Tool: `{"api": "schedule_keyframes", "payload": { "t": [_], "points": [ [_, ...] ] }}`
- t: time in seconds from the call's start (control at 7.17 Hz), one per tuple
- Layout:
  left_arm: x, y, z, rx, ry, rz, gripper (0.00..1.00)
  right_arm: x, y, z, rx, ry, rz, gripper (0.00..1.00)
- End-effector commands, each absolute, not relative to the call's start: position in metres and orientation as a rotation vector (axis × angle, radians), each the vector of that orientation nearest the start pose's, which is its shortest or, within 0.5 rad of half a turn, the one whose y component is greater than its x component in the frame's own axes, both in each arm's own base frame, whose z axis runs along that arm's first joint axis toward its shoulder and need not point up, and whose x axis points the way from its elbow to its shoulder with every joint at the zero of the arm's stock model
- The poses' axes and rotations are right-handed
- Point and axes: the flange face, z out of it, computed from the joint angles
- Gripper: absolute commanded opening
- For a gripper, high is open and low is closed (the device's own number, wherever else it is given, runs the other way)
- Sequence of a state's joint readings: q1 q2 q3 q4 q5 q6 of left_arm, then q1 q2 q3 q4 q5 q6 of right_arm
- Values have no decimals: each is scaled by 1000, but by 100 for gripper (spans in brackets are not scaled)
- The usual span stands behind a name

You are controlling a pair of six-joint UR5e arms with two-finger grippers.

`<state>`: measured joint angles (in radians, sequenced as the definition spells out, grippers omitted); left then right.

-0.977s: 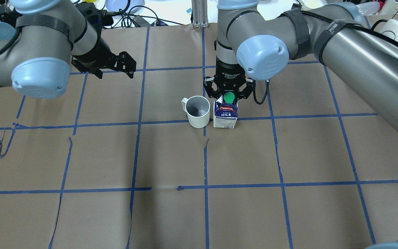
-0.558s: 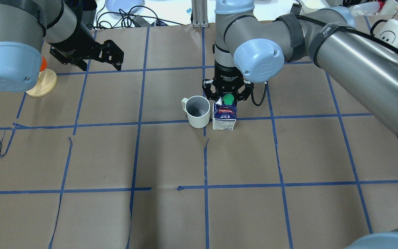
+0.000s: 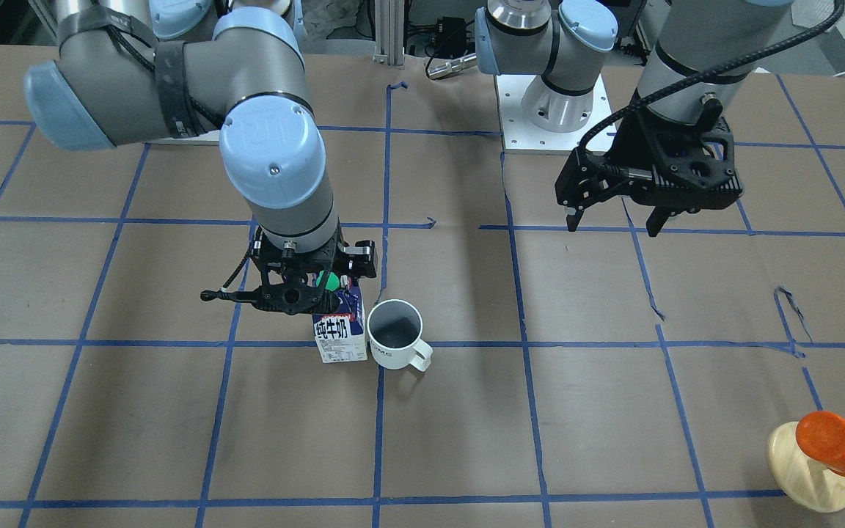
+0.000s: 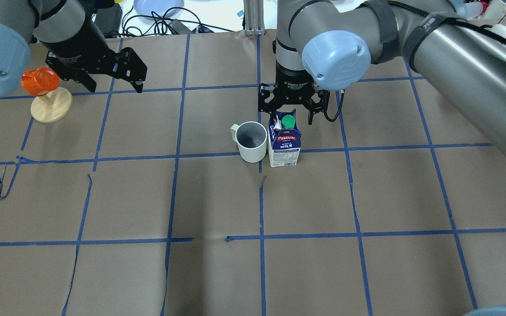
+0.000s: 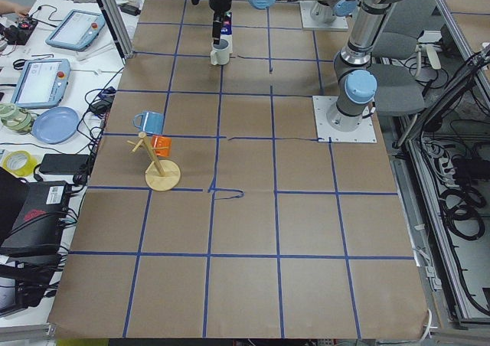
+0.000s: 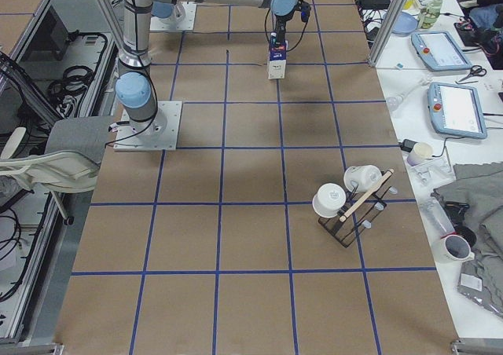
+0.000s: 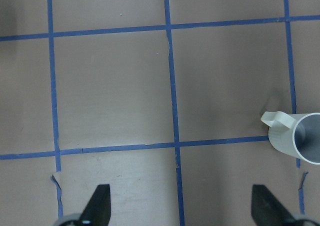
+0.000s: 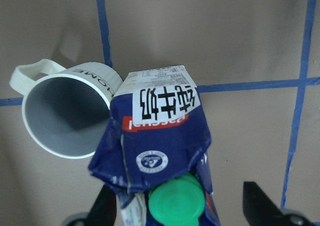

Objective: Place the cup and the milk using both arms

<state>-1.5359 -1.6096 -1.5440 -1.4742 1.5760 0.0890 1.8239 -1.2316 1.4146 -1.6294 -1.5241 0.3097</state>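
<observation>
The cup [image 4: 251,142] looks glazed ceramic, smooth with a soft sheen, duller grey inside. The milk [image 4: 284,147] is printed card, faintly glossy, creased at its gable, under a shiny plastic cap [image 4: 288,121]. Matt brown paper [image 4: 218,197], torn in spots, covers the table [image 4: 411,272] beneath blue tape [image 4: 262,272]. At ten o'clock, a pale wooden stand [image 4: 52,109] carries a glossy orange plastic mug [image 4: 34,81].
</observation>
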Motion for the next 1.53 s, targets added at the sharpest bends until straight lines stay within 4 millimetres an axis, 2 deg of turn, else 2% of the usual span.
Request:
{"api": "schedule_keyframes", "payload": {
  "t": [0.0, 0.14, 0.28, 0.42, 0.56, 0.7, 0.84, 1.4],
  "points": [
    [-112, -517, 496, 77, 3130, -66, 100, 247, -543, 469, 51, 3180, 57, 100],
    [-112, -518, 495, 74, 3128, -64, 100, 216, -531, 500, 19, 3176, 14, 100],
    [-113, -518, 495, 76, 3128, -64, 100, 176, -524, 523, -53, 3167, -3, 100],
    [-113, -518, 495, 76, 3128, -64, 100, 149, -509, 535, -121, 3162, 0, 98],
    [-113, -518, 495, 76, 3128, -64, 100, 135, -499, 526, -143, 3159, 16, 94],
    [-113, -518, 495, 69, 3128, -64, 100, 135, -491, 511, -126, 3162, 13, 92],
    [-113, -518, 495, 60, 3130, -64, 100, 135, -494, 512, -118, 3164, -97, 100],
    [-113, -517, 493, 60, 3131, -59, 100, 136, -499, 515, -124, 3169, -157, 100]
  ]
}}
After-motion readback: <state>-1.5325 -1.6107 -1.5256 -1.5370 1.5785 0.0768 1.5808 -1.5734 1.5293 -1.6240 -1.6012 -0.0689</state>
